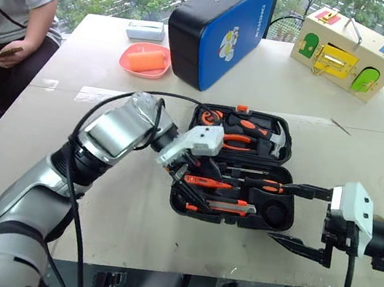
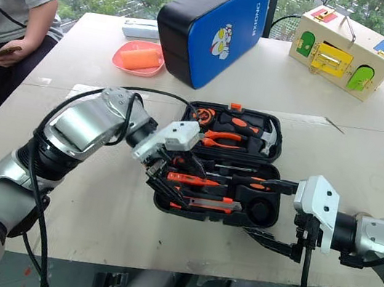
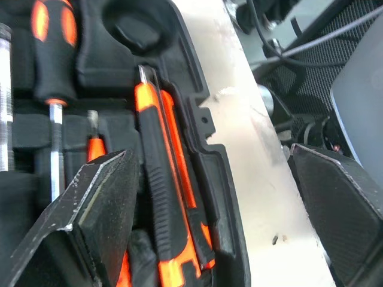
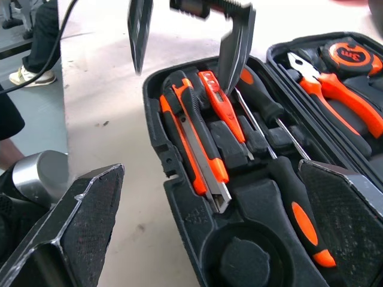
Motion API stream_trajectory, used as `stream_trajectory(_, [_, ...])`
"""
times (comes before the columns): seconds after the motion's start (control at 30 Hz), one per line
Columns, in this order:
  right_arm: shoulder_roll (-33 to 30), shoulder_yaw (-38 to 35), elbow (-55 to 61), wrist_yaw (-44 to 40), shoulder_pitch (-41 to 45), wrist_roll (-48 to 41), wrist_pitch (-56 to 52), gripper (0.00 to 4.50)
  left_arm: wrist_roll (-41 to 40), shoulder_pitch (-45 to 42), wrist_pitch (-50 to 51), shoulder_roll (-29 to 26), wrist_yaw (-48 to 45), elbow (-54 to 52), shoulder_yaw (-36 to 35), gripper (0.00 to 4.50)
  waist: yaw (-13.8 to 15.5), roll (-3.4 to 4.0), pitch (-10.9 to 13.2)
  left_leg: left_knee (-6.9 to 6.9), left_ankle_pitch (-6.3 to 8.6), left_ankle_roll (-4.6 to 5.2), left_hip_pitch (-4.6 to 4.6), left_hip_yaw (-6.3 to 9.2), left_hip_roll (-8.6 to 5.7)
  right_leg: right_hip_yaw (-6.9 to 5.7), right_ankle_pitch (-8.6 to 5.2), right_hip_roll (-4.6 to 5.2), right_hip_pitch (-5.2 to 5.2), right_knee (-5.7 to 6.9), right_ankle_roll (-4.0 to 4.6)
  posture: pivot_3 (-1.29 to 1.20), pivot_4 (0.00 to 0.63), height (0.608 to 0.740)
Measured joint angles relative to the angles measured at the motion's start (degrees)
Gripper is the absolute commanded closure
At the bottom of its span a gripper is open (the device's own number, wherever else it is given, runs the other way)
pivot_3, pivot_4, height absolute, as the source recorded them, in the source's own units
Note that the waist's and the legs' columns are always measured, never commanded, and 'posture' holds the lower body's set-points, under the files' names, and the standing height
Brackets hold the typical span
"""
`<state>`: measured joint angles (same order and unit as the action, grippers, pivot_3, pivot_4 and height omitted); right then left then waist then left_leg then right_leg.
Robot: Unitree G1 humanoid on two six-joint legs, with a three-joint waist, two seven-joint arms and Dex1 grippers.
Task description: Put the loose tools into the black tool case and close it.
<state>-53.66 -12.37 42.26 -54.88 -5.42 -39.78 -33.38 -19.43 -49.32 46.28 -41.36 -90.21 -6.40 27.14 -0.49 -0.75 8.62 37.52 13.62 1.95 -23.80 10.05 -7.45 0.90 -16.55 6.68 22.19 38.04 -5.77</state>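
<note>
A: On the bench (image 1: 125, 235), where is the tool case (image 1: 236, 167)?

B: Centre, lid open flat. The utility knife (image 1: 229, 207), slim screwdriver (image 1: 207, 183) and black-and-orange screwdriver (image 1: 262, 185) lie in its recesses; the tape roll (image 4: 242, 266) sits in the round corner pocket.

A: Left claw (image 1: 184, 179)?

B: Fingers spread, empty, poised just above the case's left end.

A: Right claw (image 1: 304, 220)?

B: Spread wide, empty, just beside the case's right end.

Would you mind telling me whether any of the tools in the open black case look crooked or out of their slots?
Nothing stands out. In the black tool case, the utility knife, the slim orange screwdriver and the black-and-orange screwdriver each lie lengthwise in their own recesses, none sticking out over the rim.
</note>
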Motion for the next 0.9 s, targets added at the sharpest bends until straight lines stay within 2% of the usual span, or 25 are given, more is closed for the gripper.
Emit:
stream_trajectory(0.1, [0.0,0.4,-0.2,0.0,0.7,0.2,0.0,0.00,0.1,0.1,-1.4,0.2,0.7,0.5,0.0,0.69,0.0,0.00,0.0,0.00,0.00,0.00,0.00,0.00,0.00,0.00,0.00,0.01,0.00,0.01,0.00,0.00,0.150,0.735])
stream_trajectory(0.2, [0.0,0.5,-0.2,0.1,1.5,0.2,0.0,0.00,0.3,0.6,-3.1,0.6,1.0,0.5,0.4,1.95,0.0,0.00,0.0,0.00,0.00,0.00,0.00,0.00,0.00,0.01,0.00,0.01,0.00,0.00,0.00,0.00,0.150,0.735])
stream_trajectory(0.23, [0.0,0.6,-0.2,0.2,1.5,0.3,0.0,0.00,1.0,1.0,-3.9,0.7,1.3,0.7,0.8,2.54,0.0,0.00,0.0,0.00,0.00,0.00,0.00,0.00,0.00,0.00,0.00,0.02,0.00,0.00,0.00,0.00,0.150,0.735])
stream_trajectory(0.37, [0.0,0.7,-0.2,0.2,1.6,0.3,-0.1,0.00,3.8,1.8,-7.4,1.0,1.9,2.0,3.5,3.94,0.0,0.00,0.0,0.01,0.00,0.00,0.00,-0.01,0.00,0.01,0.00,0.02,0.00,0.01,0.00,0.00,0.150,0.735])
stream_trajectory(0.4, [0.0,0.7,-0.2,0.2,1.6,0.3,-0.1,0.00,4.5,2.2,-8.2,1.0,1.8,2.1,4.1,4.47,0.0,0.00,0.0,0.01,0.00,0.00,0.00,-0.01,0.00,0.02,0.00,0.02,0.00,0.01,0.00,0.00,0.150,0.735])
stream_trajectory(0.9, [0.0,0.7,-0.1,0.5,1.6,0.1,-0.4,0.00,12.6,4.3,-21.5,1.4,2.9,3.9,7.0,4.47,0.2,0.02,-0.1,0.11,0.00,0.01,0.16,-0.01,-0.01,-0.01,0.02,0.03,-0.22,0.02,-0.03,0.00,0.150,0.735])
